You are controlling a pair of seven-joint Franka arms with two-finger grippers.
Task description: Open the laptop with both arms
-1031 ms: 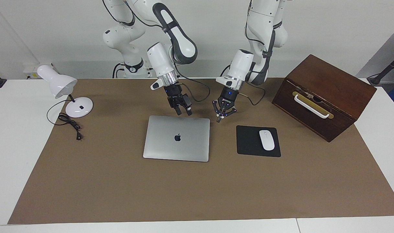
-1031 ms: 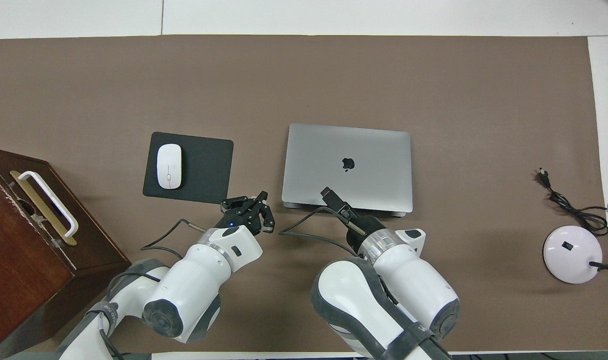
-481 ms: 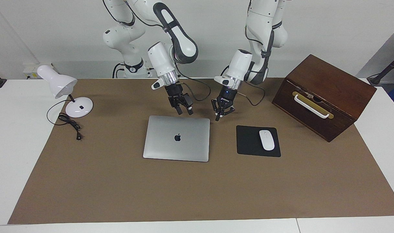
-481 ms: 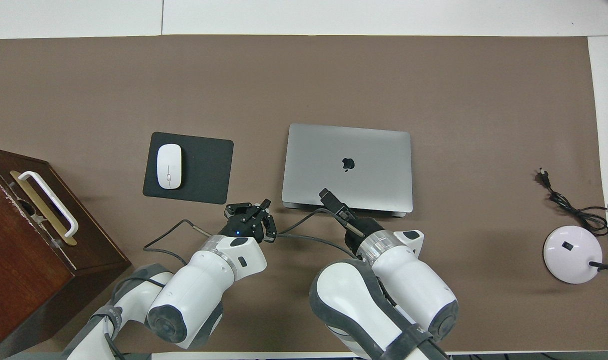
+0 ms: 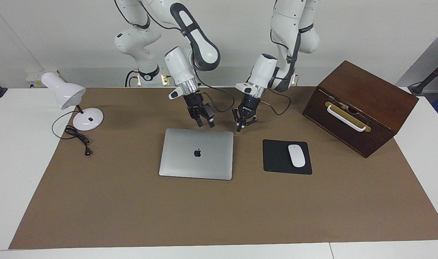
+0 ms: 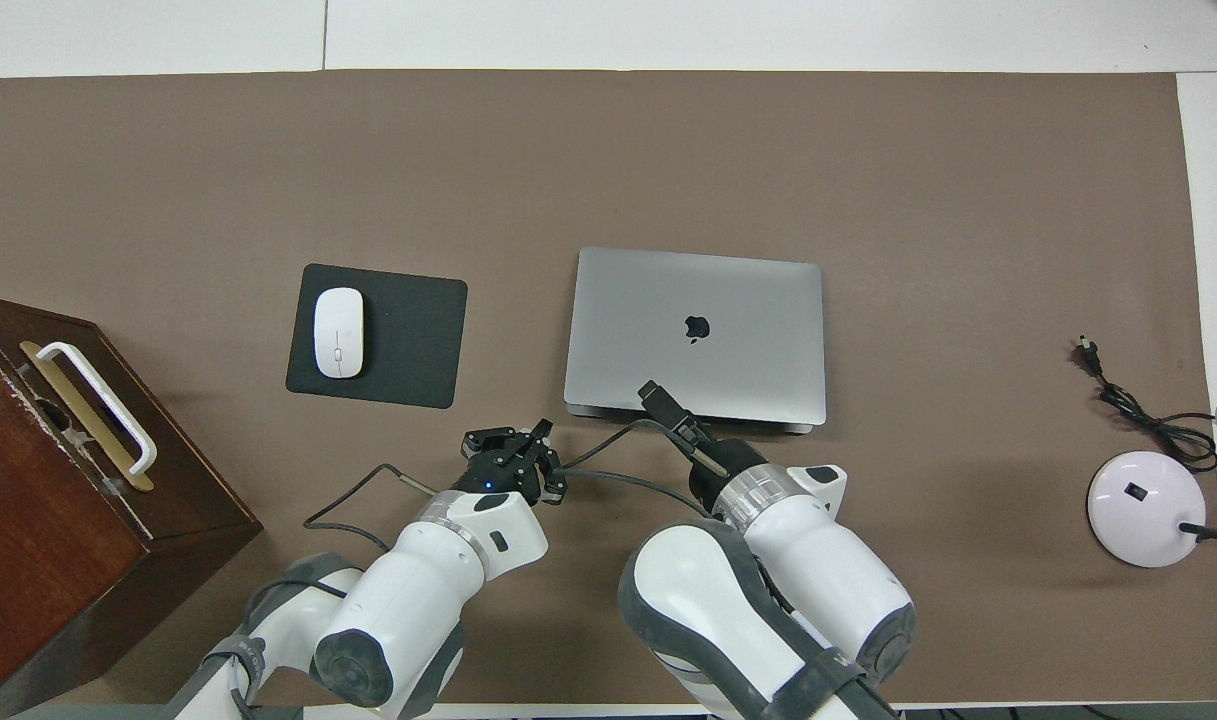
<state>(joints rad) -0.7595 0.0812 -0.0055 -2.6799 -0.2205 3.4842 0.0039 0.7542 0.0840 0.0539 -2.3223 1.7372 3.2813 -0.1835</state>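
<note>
The silver-grey laptop [image 5: 197,153] lies closed and flat on the brown mat, apple logo up; it also shows in the overhead view [image 6: 698,335]. My right gripper [image 5: 205,125] is open and hangs just above the laptop's edge nearest the robots [image 6: 656,392], touching nothing. My left gripper [image 5: 244,124] is open and empty. It hangs above the mat, just off the laptop's corner nearest the robots, toward the left arm's end [image 6: 513,438].
A black mouse pad [image 5: 276,158] with a white mouse [image 5: 296,155] lies beside the laptop toward the left arm's end. A brown wooden box [image 5: 359,104] with a white handle stands past it. A white desk lamp [image 5: 75,108] and its cord are at the right arm's end.
My left gripper has drawn back toward the robots and a little toward the laptop's corner. My right gripper has barely moved. The laptop has stayed closed.
</note>
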